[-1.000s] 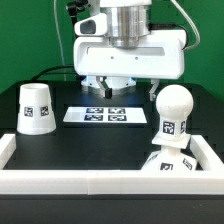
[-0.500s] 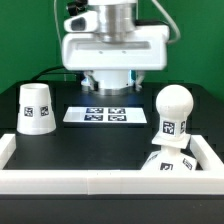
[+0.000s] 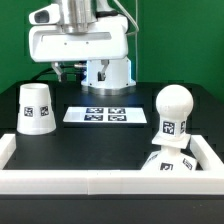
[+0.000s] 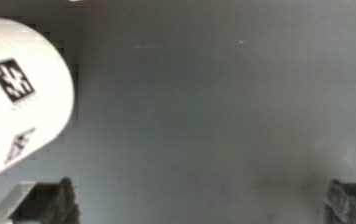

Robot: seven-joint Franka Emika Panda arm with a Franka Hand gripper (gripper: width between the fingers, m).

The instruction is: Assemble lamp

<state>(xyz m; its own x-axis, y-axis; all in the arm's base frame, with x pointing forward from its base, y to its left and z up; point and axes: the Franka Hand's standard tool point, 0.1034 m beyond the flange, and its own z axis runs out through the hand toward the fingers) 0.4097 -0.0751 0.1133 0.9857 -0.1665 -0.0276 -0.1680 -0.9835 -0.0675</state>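
One shade (image 3: 36, 108), one bulb (image 3: 172, 118)

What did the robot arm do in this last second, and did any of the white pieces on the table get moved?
The arm slid toward the exterior view's left and rose a little; its gripper carries nothing that can be seen. Nothing was picked up or put down. The cone-shaped shade, the ball-topped bulb standing on the base and the marker board all stayed where they were.
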